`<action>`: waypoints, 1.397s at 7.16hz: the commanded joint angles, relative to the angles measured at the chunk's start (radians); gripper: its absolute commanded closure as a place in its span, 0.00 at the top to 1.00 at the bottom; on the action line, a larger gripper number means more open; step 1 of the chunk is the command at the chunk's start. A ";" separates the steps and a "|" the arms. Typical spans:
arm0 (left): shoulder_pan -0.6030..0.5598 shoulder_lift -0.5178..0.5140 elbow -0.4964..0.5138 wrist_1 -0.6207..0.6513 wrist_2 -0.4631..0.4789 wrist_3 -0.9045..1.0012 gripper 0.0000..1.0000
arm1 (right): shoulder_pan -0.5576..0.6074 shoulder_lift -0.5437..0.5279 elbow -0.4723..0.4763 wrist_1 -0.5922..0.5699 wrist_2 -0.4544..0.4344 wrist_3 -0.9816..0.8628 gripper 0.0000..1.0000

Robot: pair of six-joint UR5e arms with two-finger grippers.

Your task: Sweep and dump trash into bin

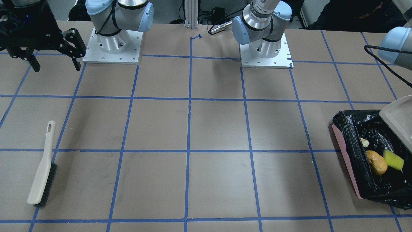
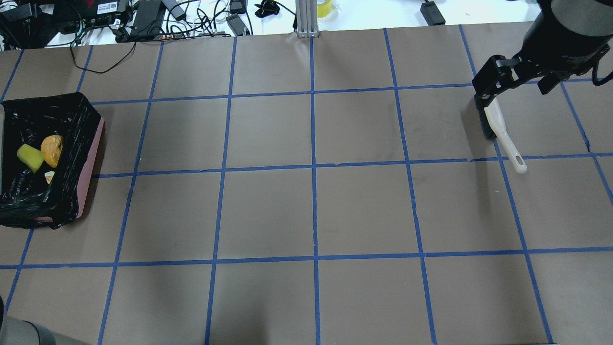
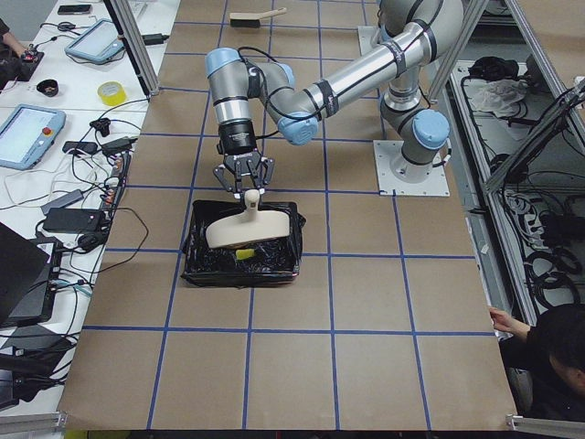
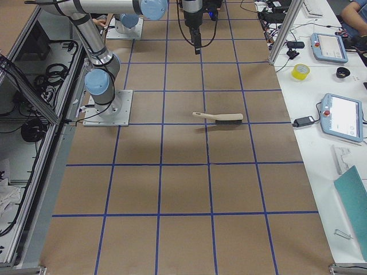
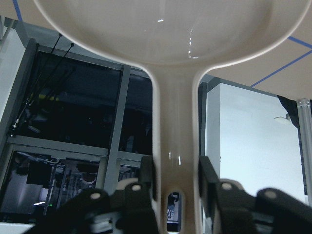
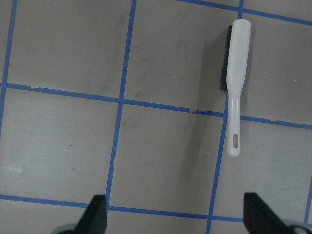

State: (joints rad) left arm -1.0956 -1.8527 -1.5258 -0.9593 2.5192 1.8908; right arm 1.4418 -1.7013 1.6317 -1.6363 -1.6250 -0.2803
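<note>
Left claw point(image 5: 176, 170) clamped on dustpan point(image 5: 161, 29) handle over bin point(image 2: 90, 167); right claw point(image 6: 175, 214) spread apart, raised, seemingly near brush point(image 6: 235, 73).

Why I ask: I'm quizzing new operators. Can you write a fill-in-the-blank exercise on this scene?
1. The pink rectangular bin lined with black plastic holds ____ pieces of trash.
2. The left gripper is shut on the beige plastic dustpan's ____.
3. The right gripper, apart from the white-backed brush with dark bristles, holds nothing and is ____.
Missing words: three; handle; open.
</note>
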 commanded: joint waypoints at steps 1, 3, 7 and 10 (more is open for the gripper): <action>-0.009 0.030 0.034 -0.009 -0.144 0.071 0.00 | -0.001 -0.001 0.000 0.013 -0.007 0.000 1.00; -0.018 0.069 0.055 -0.033 -0.351 0.080 0.00 | 0.000 0.003 -0.001 0.013 0.005 0.000 1.00; -0.039 0.024 0.053 -0.073 -0.880 -0.054 0.00 | 0.000 0.005 0.002 0.013 0.007 0.000 1.00; -0.140 -0.092 0.055 -0.168 -1.189 -0.071 0.00 | 0.000 0.002 0.002 0.013 0.007 0.000 1.00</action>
State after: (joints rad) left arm -1.1873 -1.8919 -1.4716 -1.0888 1.4281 1.8293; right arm 1.4419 -1.6993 1.6337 -1.6229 -1.6184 -0.2807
